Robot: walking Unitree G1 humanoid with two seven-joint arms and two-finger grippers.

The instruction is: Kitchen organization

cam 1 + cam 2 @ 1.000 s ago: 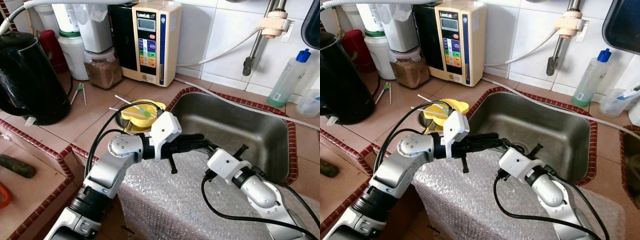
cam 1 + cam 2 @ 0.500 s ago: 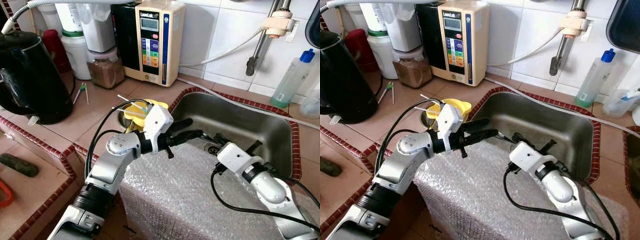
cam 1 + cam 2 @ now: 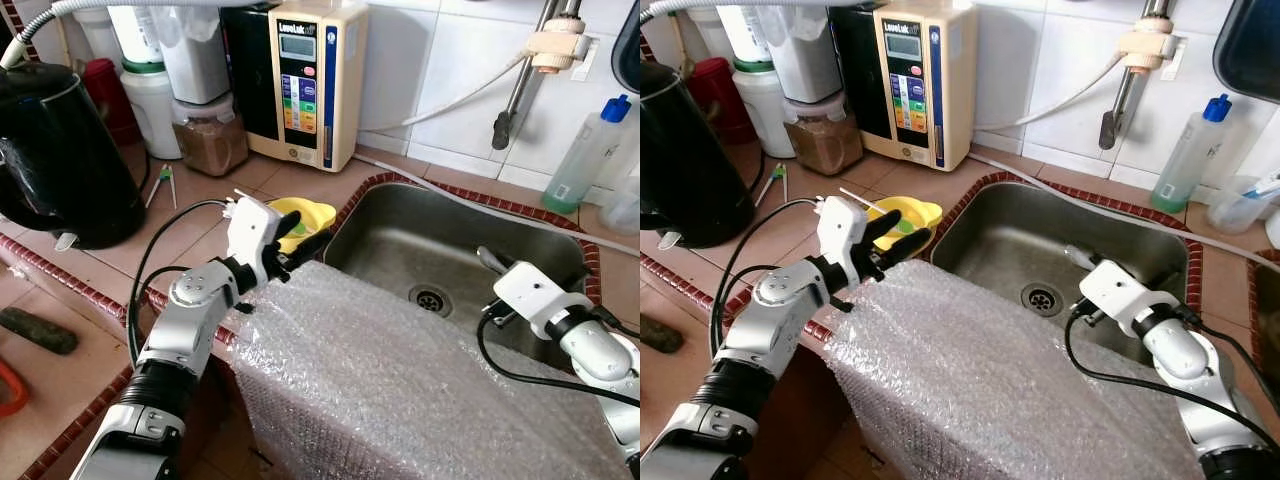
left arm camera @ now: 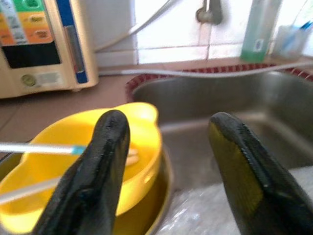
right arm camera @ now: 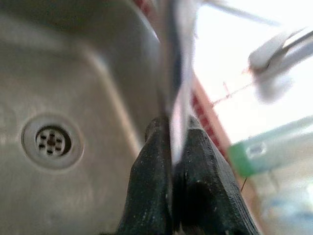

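Bubble wrap [image 3: 400, 350] now spread over the sink [image 3: 560, 270] front; left gripper [image 4: 166, 161] apart, released; right gripper [image 5: 171, 147] clamped on a shiny metal utensil, held over the sink

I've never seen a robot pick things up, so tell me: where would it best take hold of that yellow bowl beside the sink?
Probably the near rim of the yellow bowl, coming from the sink side where the left gripper hovers open. The rim is thin and raised, so one finger could slip inside and one outside, avoiding the sticks lying across it.
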